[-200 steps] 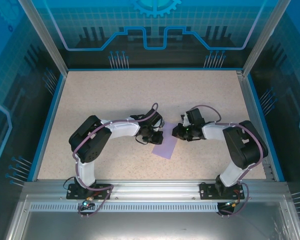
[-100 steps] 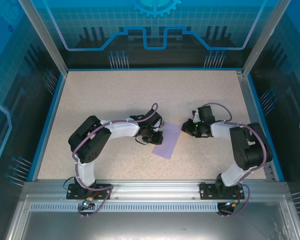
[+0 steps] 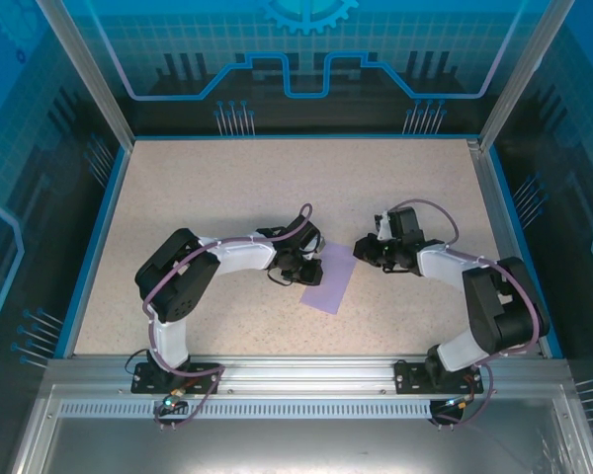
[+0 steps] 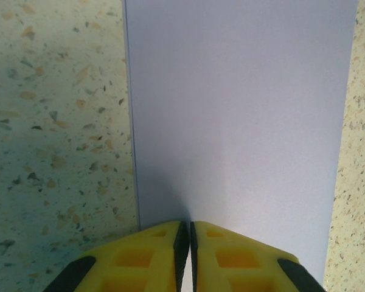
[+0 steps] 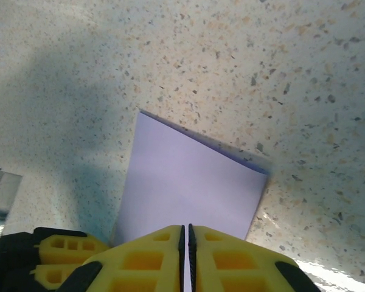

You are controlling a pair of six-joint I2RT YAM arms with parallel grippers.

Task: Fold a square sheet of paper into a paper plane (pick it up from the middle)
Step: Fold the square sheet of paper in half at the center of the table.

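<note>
One thin lavender-purple paper sheet [image 3: 330,284] lies on one speckled beige surface [image 3: 227,188]. Two yellow-fingered tools are present: the left tool [image 4: 185,224] and the right tool [image 5: 185,228].

The left arm [image 3: 193,272] and the right arm [image 3: 489,296] have bulky black joints and white covers. A purple-grey cable [image 3: 295,223] loops along each. The left end effector [image 4: 185,226] and right end effector [image 5: 185,230] have yellow fingers [image 4: 140,258] with square hollows, black-edged.

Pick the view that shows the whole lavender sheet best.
Top external: the sheet lies nearly whole, though small. Left wrist crops its far end; right wrist shows one end, the rest hidden behind its jaws.
</note>
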